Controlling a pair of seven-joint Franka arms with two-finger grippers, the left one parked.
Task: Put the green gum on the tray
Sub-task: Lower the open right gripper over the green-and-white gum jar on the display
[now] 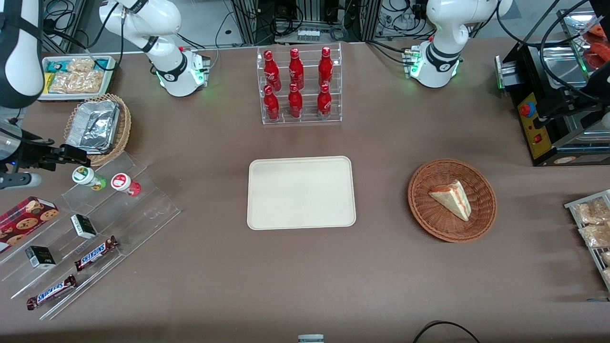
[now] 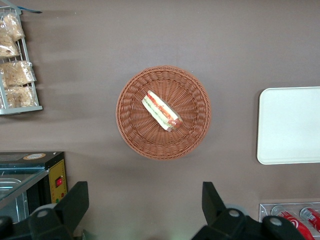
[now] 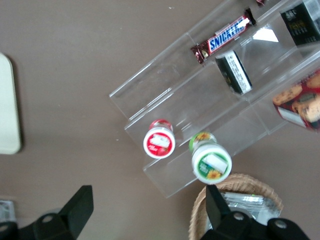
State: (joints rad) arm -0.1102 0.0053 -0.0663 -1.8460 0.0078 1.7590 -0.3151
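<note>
We see task barely begun: green gum (image 1: 88,177) upright on acrylic shelf (image 1: 109,200) beside red gum (image 1: 125,184); end effector (image 1: 71,155) hovers above, fingers spread, empty; tray (image 1: 301,192) bare, well apart.

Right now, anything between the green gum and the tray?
Yes: the red gum bottle stands beside the green gum on the acrylic step shelf, toward the tray; then bare tablecloth, per the front view. The gripper hovers near the green gum.

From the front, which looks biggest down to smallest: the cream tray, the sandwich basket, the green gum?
1. Tray
2. Sandwich basket
3. Green gum, about the same as the red gum

The gripper hangs open beside the green gum.
</note>
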